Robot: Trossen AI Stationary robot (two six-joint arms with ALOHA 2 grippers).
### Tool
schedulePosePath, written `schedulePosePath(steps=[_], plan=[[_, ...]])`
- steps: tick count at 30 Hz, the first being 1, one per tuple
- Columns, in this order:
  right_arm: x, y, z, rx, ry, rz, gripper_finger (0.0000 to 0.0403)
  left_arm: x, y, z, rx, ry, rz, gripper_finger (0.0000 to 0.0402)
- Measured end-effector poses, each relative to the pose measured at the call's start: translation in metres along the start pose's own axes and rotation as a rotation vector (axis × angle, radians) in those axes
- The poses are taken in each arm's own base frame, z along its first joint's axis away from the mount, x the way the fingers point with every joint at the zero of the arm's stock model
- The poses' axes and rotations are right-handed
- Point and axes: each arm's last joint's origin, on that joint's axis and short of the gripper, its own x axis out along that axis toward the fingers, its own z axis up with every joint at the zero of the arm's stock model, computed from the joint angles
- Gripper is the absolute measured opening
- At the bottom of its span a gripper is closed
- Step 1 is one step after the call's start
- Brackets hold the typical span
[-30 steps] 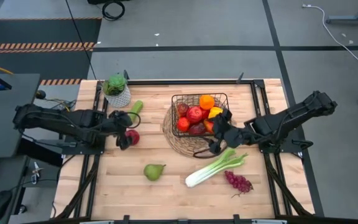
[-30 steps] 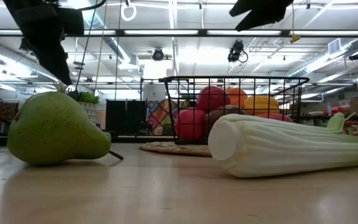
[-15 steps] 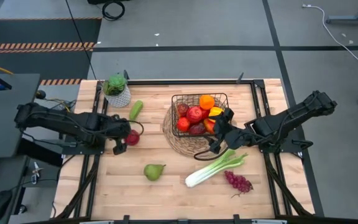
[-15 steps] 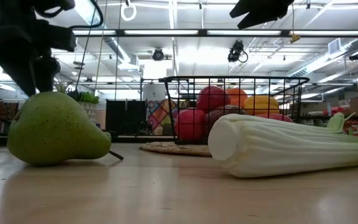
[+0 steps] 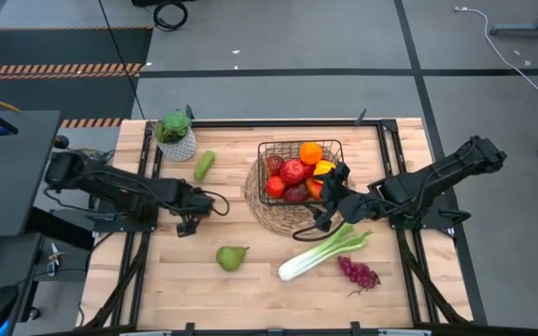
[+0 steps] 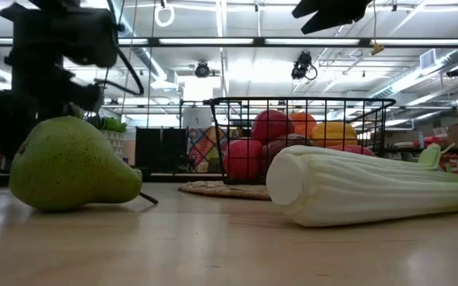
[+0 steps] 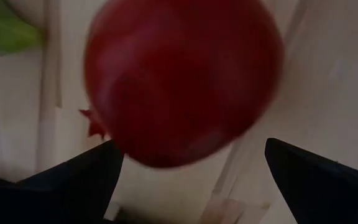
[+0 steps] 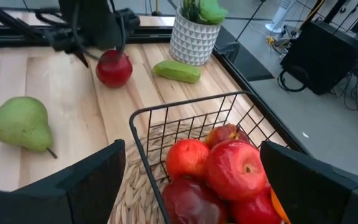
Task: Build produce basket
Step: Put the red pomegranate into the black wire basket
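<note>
Left gripper (image 5: 197,207): down over the red fruit (image 7: 182,78) now, having swung in from beside it a second ago; jaws wide, fruit still ahead of the fingers, not yet closed.
Meaning for the task: pick lined up; reach around it, squeeze and lift looks like the next call.
Red fruit: on the bare wood well left of the basket (image 5: 336,145), near the small green vegetable (image 5: 204,165); hidden under the arm from above.
Right gripper (image 5: 330,207): parked at the basket's near right corner, unmoved over the last second, fingers spread, holding nothing.
Basket: on the woven mat (image 5: 253,196), already carrying red apples (image 5: 291,172), an orange (image 5: 311,152), a yellow pepper (image 5: 324,168).
Still outside: pear (image 5: 232,257), celery (image 5: 322,252), grapes (image 5: 358,273), front of the table.
Left wrist view only: fruit mostly beyond the dark fingertips (image 7: 73,180); contact possibly not made, blur too heavy to say.
Right wrist view only: fruit seen side-on, sitting on the table under the left arm.
Low view: pear blocks the action.
</note>
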Motion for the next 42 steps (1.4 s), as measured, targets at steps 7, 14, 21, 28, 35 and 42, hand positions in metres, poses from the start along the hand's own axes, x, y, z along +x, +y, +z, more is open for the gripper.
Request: schedulePosePath(steps=[7,14,21,28,35,42], plan=[[0.0,0.001,0.003,-0.005,-0.024,0.007,0.0376,0.015,-0.007,0.015,0.039,0.019,0.021,0.0396],[0.0,0.001,0.004,-0.018,-0.036,0.01,0.0376,-0.004,-0.01,0.04,0.116,-0.116,0.071,0.0396],[0.0,0.001,0.004,-0.019,-0.034,0.016,0.0376,-0.008,-0.016,0.056,0.176,-0.277,0.015,0.0396],[0.0,0.002,0.004,-0.019,-0.029,0.036,0.0376,-0.01,-0.018,0.061,0.208,-0.333,-0.006,0.0396],[0.0,0.002,0.004,-0.018,-0.029,0.036,0.0376,-0.022,-0.019,0.069,0.196,-0.371,-0.017,0.0396],[0.0,0.002,0.004,-0.018,-0.029,0.036,0.0376,-0.037,-0.018,0.077,0.256,-0.411,-0.008,0.0396]])
